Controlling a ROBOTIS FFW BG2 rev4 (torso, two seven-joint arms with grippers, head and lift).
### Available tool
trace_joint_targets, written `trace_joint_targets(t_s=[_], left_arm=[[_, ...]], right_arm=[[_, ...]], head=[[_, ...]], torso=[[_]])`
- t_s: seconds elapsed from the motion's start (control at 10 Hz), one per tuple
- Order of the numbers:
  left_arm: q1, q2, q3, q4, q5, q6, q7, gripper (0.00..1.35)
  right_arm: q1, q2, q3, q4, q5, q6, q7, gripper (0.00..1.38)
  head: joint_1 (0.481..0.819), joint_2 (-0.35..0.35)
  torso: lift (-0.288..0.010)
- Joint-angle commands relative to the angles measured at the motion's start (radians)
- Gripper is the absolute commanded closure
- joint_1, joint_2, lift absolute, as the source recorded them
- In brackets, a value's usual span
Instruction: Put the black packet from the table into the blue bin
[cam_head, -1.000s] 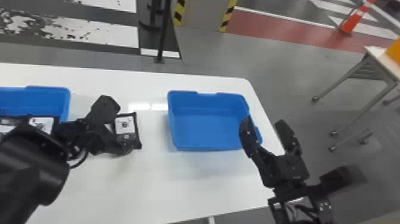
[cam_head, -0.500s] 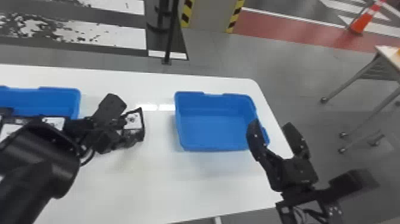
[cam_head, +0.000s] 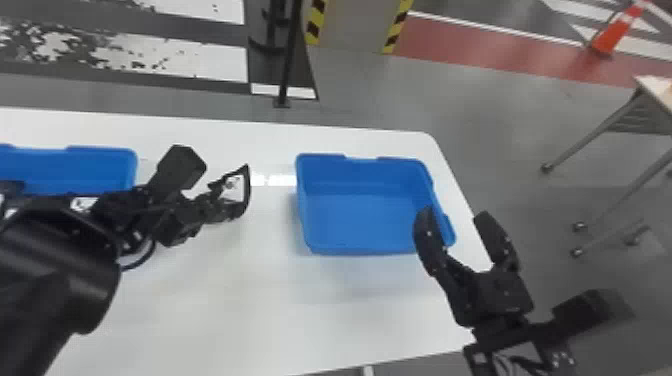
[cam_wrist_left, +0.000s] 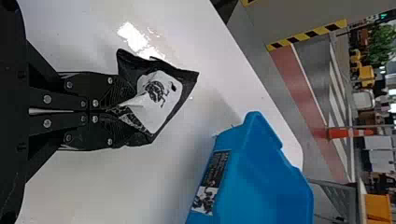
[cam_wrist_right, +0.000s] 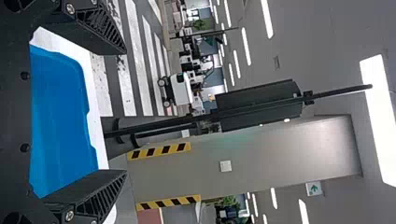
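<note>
In the head view my left gripper (cam_head: 220, 205) holds the black packet (cam_head: 246, 192) above the table, left of the blue bin (cam_head: 365, 215). The left wrist view shows the left gripper (cam_wrist_left: 112, 110) shut on one edge of the packet (cam_wrist_left: 180, 93), whose white label is creased; the blue bin (cam_wrist_left: 261, 186) stands apart, beyond the packet. My right gripper (cam_head: 455, 222) is parked beside the bin's right front corner, its fingers spread with nothing between them. In the right wrist view, the right gripper (cam_wrist_right: 125, 112) is open, with the bin (cam_wrist_right: 60, 121) behind its fingers.
A second blue bin (cam_head: 100, 167), with black and white items near it, sits at the table's left, partly behind the left arm. White table surface (cam_head: 240, 300) lies in front of the bins. A black stand (cam_head: 287, 65) rises beyond the far edge.
The packet, flat-looking by the left gripper a second ago, is now tilted up and held clear of the table. The head view has shifted slightly; the right gripper keeps its pose.
</note>
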Motion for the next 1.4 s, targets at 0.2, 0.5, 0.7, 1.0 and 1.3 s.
trace_joint_targets(t_s=[0.2, 0.5, 0.7, 1.0, 1.3], left_arm=[[0.167, 0.041, 0.123, -0.427, 0.066, 0.111, -0.014, 1.22], [0.272, 0.062, 0.337, -0.575, -0.022, 0.187, -0.034, 1.22], [0.287, 0.061, 0.420, -0.553, -0.138, 0.212, -0.032, 1.22], [0.290, 0.057, 0.468, -0.499, -0.241, 0.261, -0.031, 1.19], [0.297, 0.056, 0.450, -0.504, -0.189, 0.266, -0.034, 0.31]], right_arm=[[0.016, 0.001, 0.000, -0.003, -0.001, 0.001, 0.000, 0.10], [0.026, 0.001, -0.006, -0.008, -0.009, 0.001, 0.000, 0.10], [0.024, 0.001, -0.004, -0.005, -0.009, 0.001, 0.000, 0.10], [0.024, 0.001, -0.004, -0.005, -0.009, 0.001, 0.000, 0.10], [0.026, 0.001, -0.004, -0.005, -0.011, 0.001, 0.000, 0.10]], head=[[0.695, -0.304], [0.695, -0.209], [0.695, -0.122], [0.695, 0.020], [0.695, 0.042]], torso=[[-0.110], [-0.110], [-0.110], [-0.110], [-0.110]])
